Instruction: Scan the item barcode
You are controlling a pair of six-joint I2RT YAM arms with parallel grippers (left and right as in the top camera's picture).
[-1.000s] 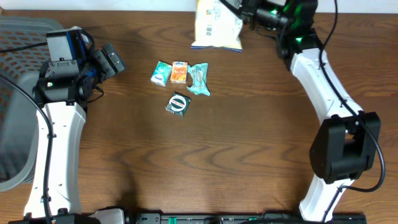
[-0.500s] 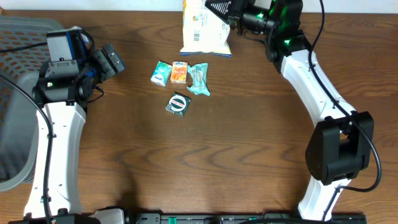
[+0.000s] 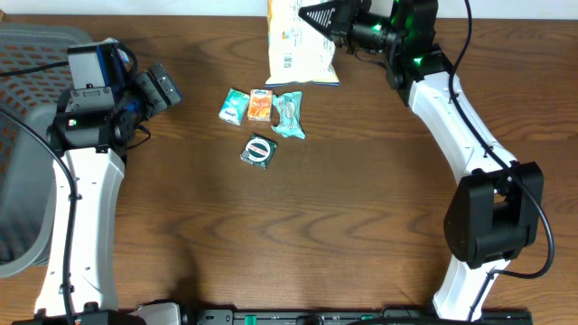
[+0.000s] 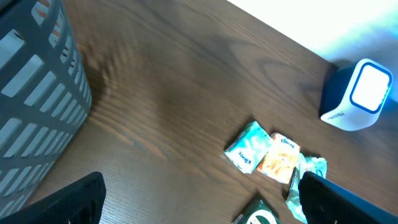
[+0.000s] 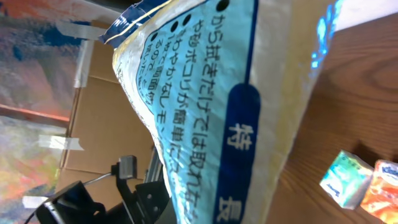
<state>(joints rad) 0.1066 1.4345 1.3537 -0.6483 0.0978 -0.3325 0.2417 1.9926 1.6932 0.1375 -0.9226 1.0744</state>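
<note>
1. The table (image 3: pixel 361 226) looks the same as a second ago, and the grey basket (image 3: pixel 23 63) at its left edge has not moved.
2. The right arm has swung leftward along the far edge, then almost stopped in the last half second. That looks like a hold for the scan, not a carry.
3. The bag of cleaning wipes, the item to scan, has travelled left with the arm. It hangs lifted over the far edge of the table, above and apart from the small packets.
4. The scanner (image 4: pixel 360 96) stands at the far edge in the left wrist view. A blue glow on the bag's edge in the right wrist view suggests its light reaches the bag. A barcode is visible on the side of the bag that faces the overhead camera.
5. The right hand (image 3: pixel 309 13) is clamped tight on the bag's top.
6. The left hand (image 3: pixel 161 88) is parked near the basket with its fingers spread fully, holding nothing. It has not moved.
7. The teal packet (image 3: pixel 234 106), orange packet (image 3: pixel 260 106), crumpled wrapper (image 3: pixel 289 115) and green tin (image 3: pixel 259 151) lie where they were, presumably awaiting their turn.
</note>
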